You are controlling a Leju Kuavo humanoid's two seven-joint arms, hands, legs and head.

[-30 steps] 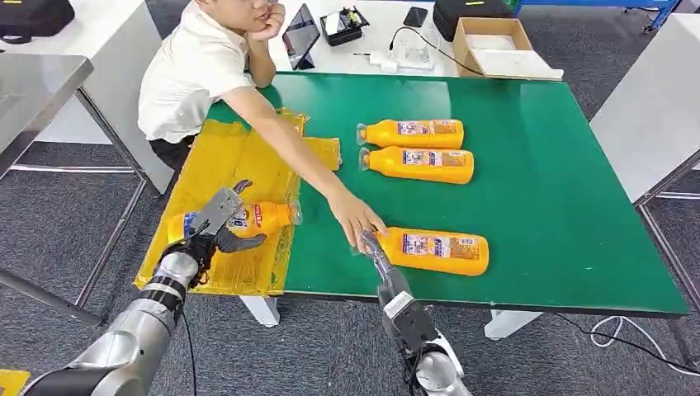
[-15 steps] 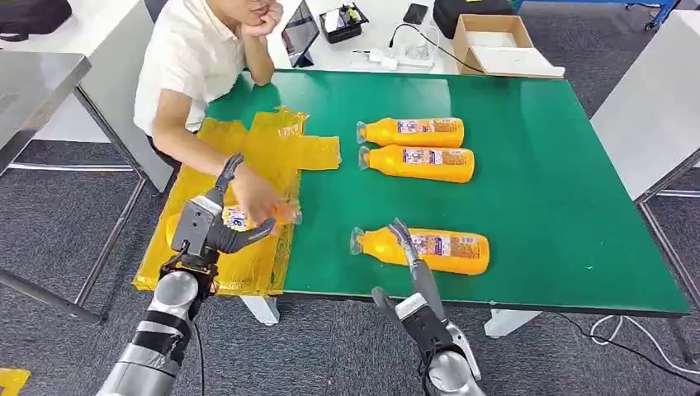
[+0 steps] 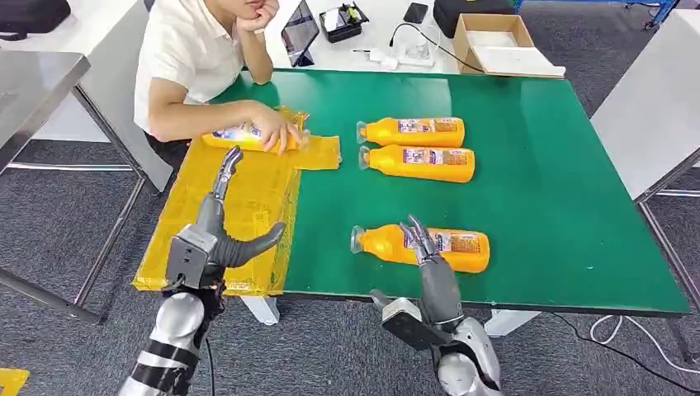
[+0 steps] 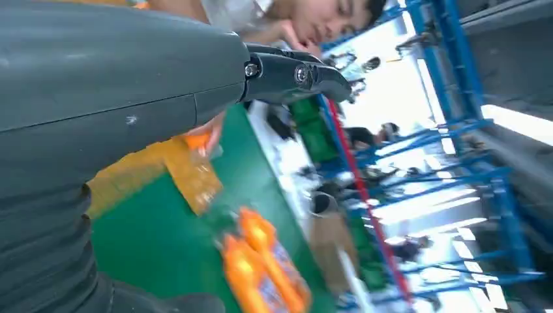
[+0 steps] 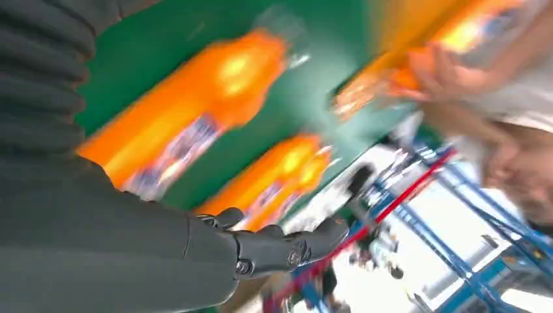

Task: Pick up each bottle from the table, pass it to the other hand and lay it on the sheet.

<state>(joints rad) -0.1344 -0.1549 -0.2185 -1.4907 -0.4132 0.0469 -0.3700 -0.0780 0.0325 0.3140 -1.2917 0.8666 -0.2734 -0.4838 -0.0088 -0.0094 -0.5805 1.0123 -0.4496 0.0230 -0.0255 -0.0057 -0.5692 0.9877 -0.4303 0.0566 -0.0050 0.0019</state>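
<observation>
The right hand's fingers (image 3: pixel 419 239) are spread and hold nothing; they hover over the near bottle (image 3: pixel 429 248), near its middle, and whether they touch it cannot be told. The right hand (image 3: pixel 433 276) rises from below the table's (image 3: pixel 536 206) near edge. The left hand's fingers (image 3: pixel 224 177) are also apart and empty, one long finger pointing up the yellow sheet (image 3: pixel 248 206) and the thumb out to the side; the left hand (image 3: pixel 210 243) hangs over the sheet's near end.

The near bottle lies on its side on the green table, cap toward the sheet, label toward the far side. Two more bottles (image 3: pixel 417 147) lie side by side further back, touching or nearly so, caps the same way. A fourth bottle (image 3: pixel 243 136) lies at the sheet's far end under a person's hand (image 3: pixel 281 132); the person sits at the table's far left corner.

The bottles look like stiff plastic full of orange liquid, so probably fairly heavy, smooth, and ready to roll when nudged. The body by the label seems the best place to grip, with fingers wrapped round the widest part. The neck is narrower and the clear cap likely slippery. Holding toward one end would leave the other free for the left hand at the pass.
</observation>
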